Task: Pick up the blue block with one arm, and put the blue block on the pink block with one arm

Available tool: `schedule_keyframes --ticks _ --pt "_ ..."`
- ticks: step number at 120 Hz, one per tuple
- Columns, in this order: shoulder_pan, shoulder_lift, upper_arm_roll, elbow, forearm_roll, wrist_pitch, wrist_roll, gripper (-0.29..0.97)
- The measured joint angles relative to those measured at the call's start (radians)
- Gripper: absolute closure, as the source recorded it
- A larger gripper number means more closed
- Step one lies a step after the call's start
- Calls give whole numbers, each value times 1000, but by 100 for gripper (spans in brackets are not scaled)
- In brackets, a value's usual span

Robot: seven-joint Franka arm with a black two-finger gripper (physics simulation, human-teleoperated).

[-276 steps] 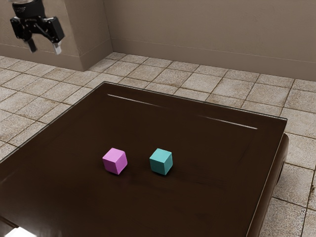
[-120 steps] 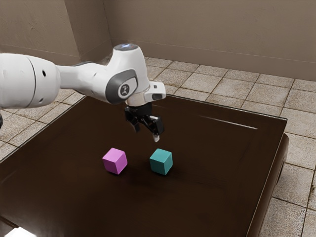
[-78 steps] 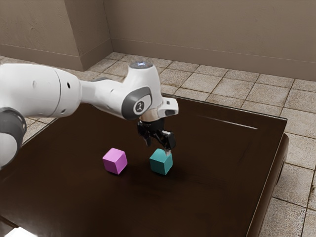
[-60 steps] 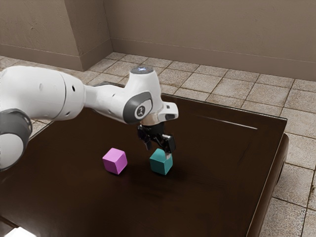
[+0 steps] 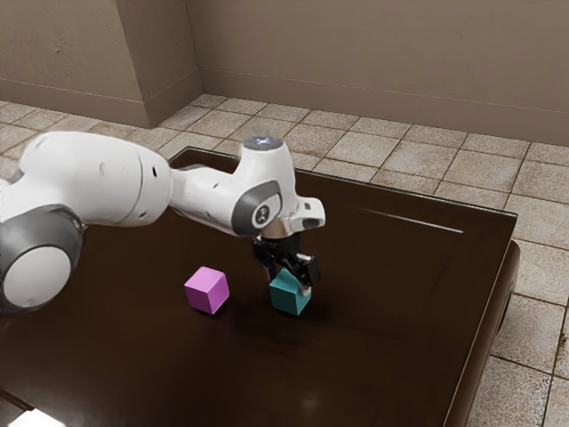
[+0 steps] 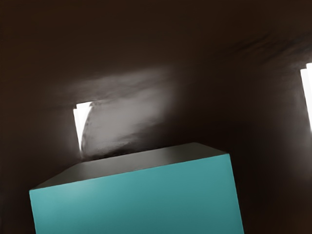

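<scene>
Blue block (image 5: 290,294), teal in render, was recorded resting flat on the table (image 5: 400,294), just right of frame centre in the exterior view; in the wrist view the blue block (image 6: 139,202) was seen close under the hand, one flat face lit, edges crisp.

Gripper (image 5: 289,277) was noted low over it, jaws spread a little wider than the block and set astride its upper part; nothing was held; contact of the pads (image 5: 305,286) with the block could not be confirmed.

Step in hand was judged to be the grasp; the pads should be brought to two opposite flat faces, squarely and near mid-height, then closed evenly; a corner-biased pinch would be expected to twist the cube; the lift should be kept vertical until the pink block's height is cleared.

Pink block (image 5: 206,290) was logged left of the blue one and apart from it; same cube form, turned slightly.

Both cubes were judged rigid, matte, sharp-edged, probably light.

Table was noted as dark brown, glossy, streaked with reflections, rim rounded; a tiled floor (image 5: 427,151) and a plain wall (image 5: 373,44) were seen in the upper frame.
</scene>
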Motion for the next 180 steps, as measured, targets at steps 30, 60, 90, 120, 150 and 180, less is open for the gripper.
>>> schedule_keyframes --ticks 30,60,90,120,150,180 --pt "1 19 0 8 -7 3 1 3" --pt "2 21 0 8 -18 4 -1 22" --pt "-1 8 3 6 -11 4 -11 33" --pt "-4 -151 14 -85 1 -8 -14 32" --pt "6 -340 33 -280 25 -9 -19 33" --pt "24 -408 96 -349 87 -11 -22 33"
